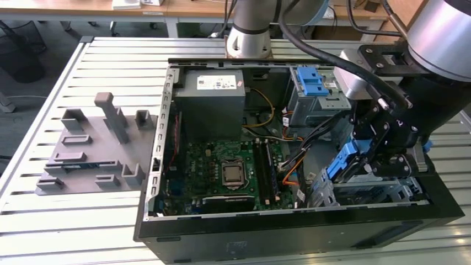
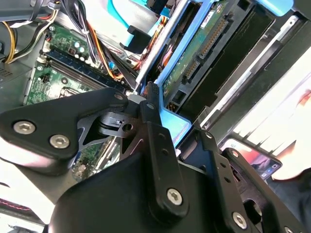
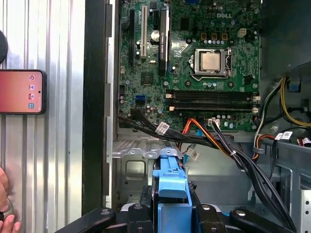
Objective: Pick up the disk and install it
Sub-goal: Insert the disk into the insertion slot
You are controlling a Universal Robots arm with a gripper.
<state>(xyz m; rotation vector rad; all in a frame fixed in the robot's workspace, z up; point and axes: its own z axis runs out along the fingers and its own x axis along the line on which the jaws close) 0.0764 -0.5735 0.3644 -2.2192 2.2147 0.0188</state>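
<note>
In the exterior view, a grey fixture block [image 1: 96, 146] with upright pegs lies on the slatted metal worktop [image 1: 44, 99] at about nine o'clock from the open computer case [image 1: 294, 232]. Inside the case the green motherboard [image 1: 231, 171] lies flat, and the grey power-supply box [image 1: 213, 99] with a white sticker stands at its twelve o'clock. Toward the exterior view's right, a metal drive cage [image 1: 316, 94] with blue latches sits at roughly one o'clock from the motherboard. At the board's three o'clock the arm reaches down into the case corner, and its gripper [image 1: 375, 160] is at the disk [image 1: 344, 163], whose blue carrier frame stands tilted on edge over the lower metal bay [image 1: 375, 193].

In the second wrist view the black fingers [image 2: 155, 141] press against the blue frame of the disk [image 2: 194, 63], whose green circuit-board underside faces the camera; the jaws are clamped on the disk's carrier. Orange and black cables [image 2: 104, 60] run beside it toward the motherboard [image 2: 53, 77].

In the first wrist view a phone [image 3: 22, 92] with a reddish screen lies on the worktop [image 3: 63, 145] at nine o'clock from the motherboard [image 3: 194, 58], and fingers of a person's hand [image 3: 6, 221] show at the picture's edge. The disk's blue frame [image 3: 170, 182] sits between the black gripper links, above the silver bay floor [image 3: 136, 165].
</note>
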